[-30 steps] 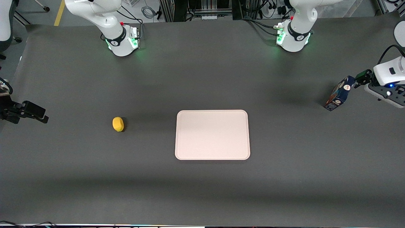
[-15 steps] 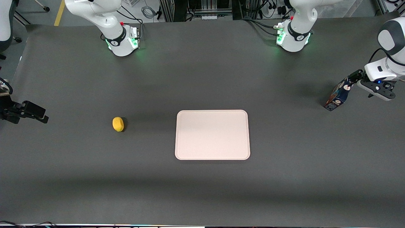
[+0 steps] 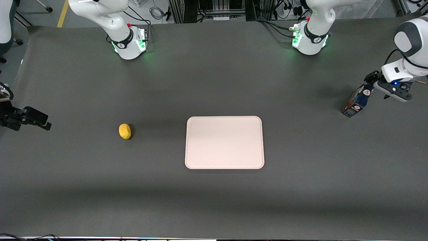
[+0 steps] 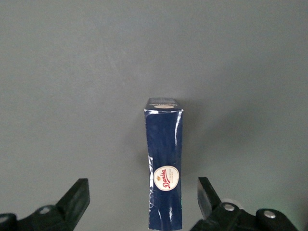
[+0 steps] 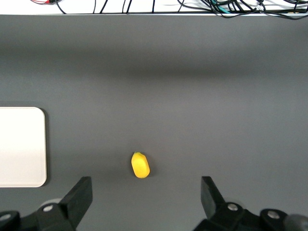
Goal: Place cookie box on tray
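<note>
The cookie box [image 3: 357, 101] lies on its long narrow side on the table toward the working arm's end, dark blue with an orange-brown picture on its broad face. Its narrow side with the round white logo [image 4: 165, 163] faces the wrist camera. My gripper [image 3: 369, 81] hovers at the box's far end, open. In the wrist view the gripper [image 4: 144, 195] straddles the box, one finger on each side with a gap to it. The pale pinkish-beige tray [image 3: 224, 142] lies flat mid-table, nearer the front camera than the box, with nothing on it.
A small yellow rounded lump [image 3: 124, 131] lies on the table beside the tray, toward the parked arm's end; it also shows in the right wrist view as a yellow lump [image 5: 140, 164]. The bases [image 3: 309, 40] of two other arms stand at the table's back edge.
My gripper has moved in over the top of the cookie box and the wrist has risen. The box, tray and yellow lump stay where they were.
</note>
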Motion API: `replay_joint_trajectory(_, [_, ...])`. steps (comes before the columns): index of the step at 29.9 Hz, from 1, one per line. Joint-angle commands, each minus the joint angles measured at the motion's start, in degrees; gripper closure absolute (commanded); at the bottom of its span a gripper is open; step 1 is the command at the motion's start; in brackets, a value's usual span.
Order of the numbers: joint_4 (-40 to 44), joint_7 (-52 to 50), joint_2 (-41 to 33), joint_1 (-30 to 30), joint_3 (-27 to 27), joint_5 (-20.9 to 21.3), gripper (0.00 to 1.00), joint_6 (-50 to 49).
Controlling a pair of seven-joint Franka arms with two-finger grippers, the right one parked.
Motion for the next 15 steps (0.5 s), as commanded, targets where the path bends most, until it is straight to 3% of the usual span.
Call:
replay_joint_trajectory(1, [-4.35,1.08,-2.91,-0.05,1.93,-0.37,0.0,3.84])
replay_joint_trajectory(6, [-4.44,0.99,-2.38,-0.22,1.93,-2.74,0.0,3.85])
replay_joint_trajectory(15, [-4.44,1.08,-1.06,-0.66,1.85,-2.92,0.0,4.2])
